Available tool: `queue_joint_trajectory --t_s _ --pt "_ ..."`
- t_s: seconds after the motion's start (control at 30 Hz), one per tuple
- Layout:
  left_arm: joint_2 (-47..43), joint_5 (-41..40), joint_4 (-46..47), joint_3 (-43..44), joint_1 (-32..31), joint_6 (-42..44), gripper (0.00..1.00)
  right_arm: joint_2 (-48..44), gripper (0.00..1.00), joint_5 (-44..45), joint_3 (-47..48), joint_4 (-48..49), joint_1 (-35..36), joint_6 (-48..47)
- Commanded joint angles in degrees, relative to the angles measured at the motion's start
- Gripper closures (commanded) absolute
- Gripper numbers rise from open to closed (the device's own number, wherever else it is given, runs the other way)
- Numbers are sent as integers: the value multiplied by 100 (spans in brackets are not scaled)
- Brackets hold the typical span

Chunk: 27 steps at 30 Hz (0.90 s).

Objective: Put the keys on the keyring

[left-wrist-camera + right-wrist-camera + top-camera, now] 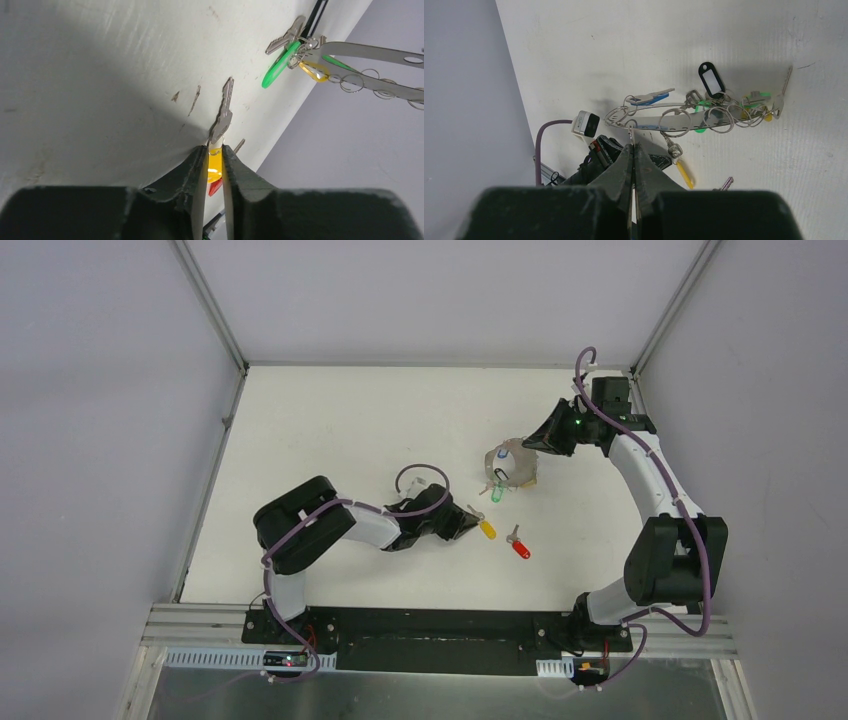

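My left gripper (468, 525) lies low on the table, and its jaws are slightly open at the small ring on the yellow tag of a key (215, 162) whose silver blade (223, 112) points away from me. That yellow key (487, 529) rests on the table, with a red key (520, 548) just to its right. The keyring (508, 465), a thin grey metal band (684, 117), hangs tilted above the table. It carries several small rings and keys, among them a green one (277, 67). My right gripper (633, 145) is shut on its near edge.
A black tag (710, 79) and a blue key (649, 97) hang on the band. Grey walls stand to the left, right and back of the white table (330, 430). The left arm's purple cable (420, 472) loops above its wrist.
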Motion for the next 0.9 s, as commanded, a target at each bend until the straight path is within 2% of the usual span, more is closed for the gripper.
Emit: queue_joint_trajectory --t_s 0.0,0.17,0.4,0.53,0.63,0.73,0.87 --pt "77 -304 -851 -76 146 395 77 47 100 -97 170 94 -26 52" --pt "299 9 -740 235 197 737 65 84 100 -139 188 101 -26 65" --pt "432 106 -637 474 200 932 67 116 100 -196 197 102 -26 81" --pt "280 -18 -969 624 197 1456 65 134 100 -231 199 103 -25 99" --pt "218 2 -1796 1166 201 2509 60 138 100 -235 206 103 -26 104" --pt "345 43 -3174 2140 151 3466 49 141 100 -231 210 107 -26 118" --pt "667 -272 -4689 3253 -19 3899 43 172 100 -259 201 129 -22 145"
